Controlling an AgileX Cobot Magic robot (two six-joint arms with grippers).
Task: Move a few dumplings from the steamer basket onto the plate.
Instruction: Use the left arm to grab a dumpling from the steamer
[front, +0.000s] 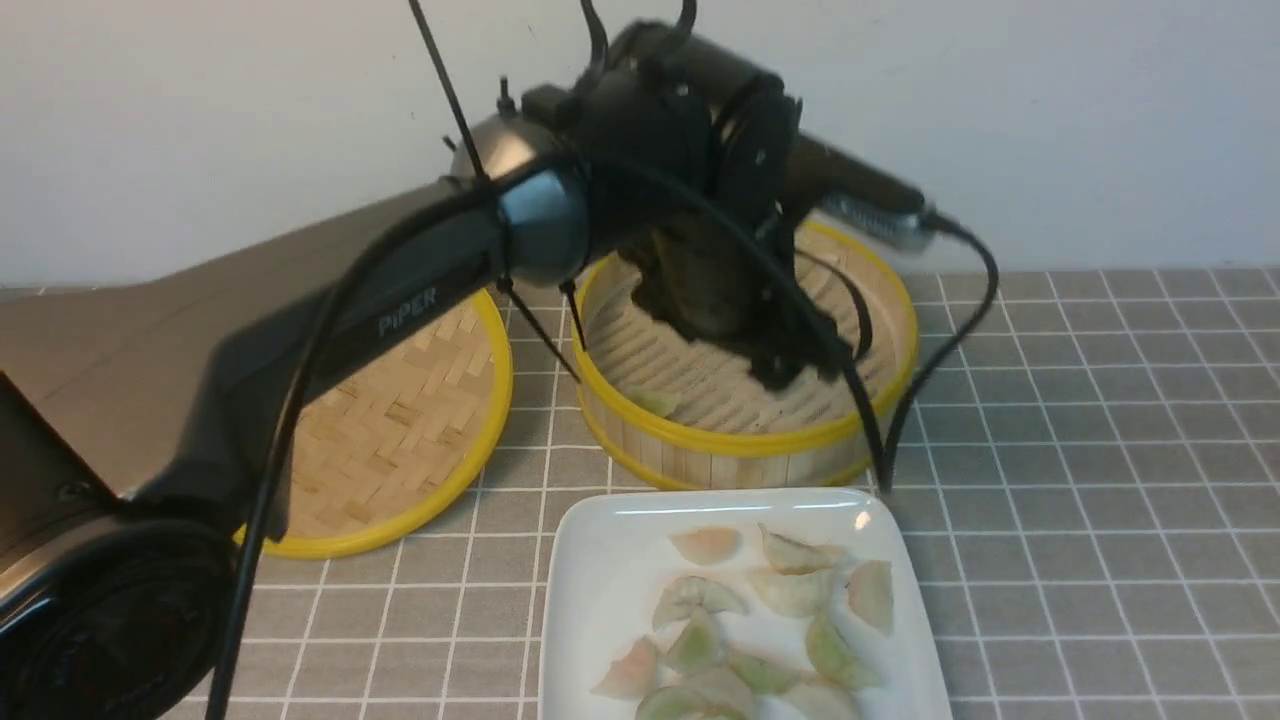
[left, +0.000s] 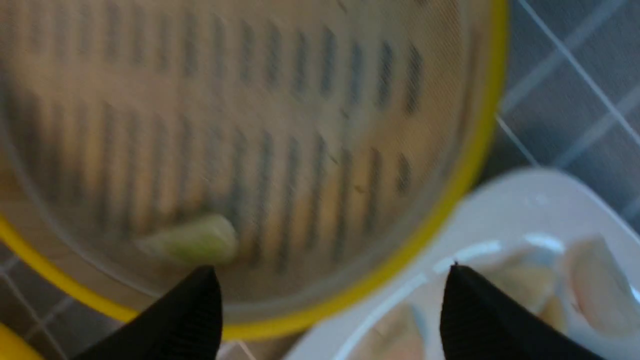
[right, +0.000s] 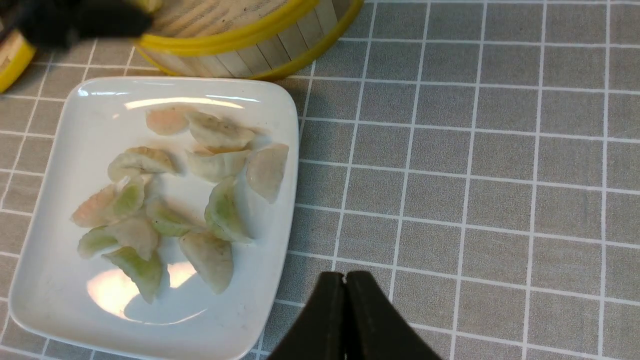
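The steamer basket (front: 740, 442) stands behind the white plate (front: 600, 560). My left gripper (front: 792, 368) hangs blurred over the basket's floor near its front right. In the left wrist view this gripper (left: 332, 300) is open with nothing between its fingertips (left: 195, 310). One pale green dumpling (left: 192, 242) lies on the basket floor (left: 300, 125) close to the rim; it shows as the same dumpling (front: 655, 402) in the front view. Several dumplings (right: 220, 210) lie on the plate (right: 75, 125). My right gripper (right: 345, 280) is shut and empty over the cloth beside the plate.
A shallow woven bamboo disc with a yellow rim (front: 400, 430) lies left of the basket. The left arm's cable (front: 905, 400) hangs by the basket's right side. Grey tiled cloth (front: 1100, 500) covers the table, and a white wall stands behind.
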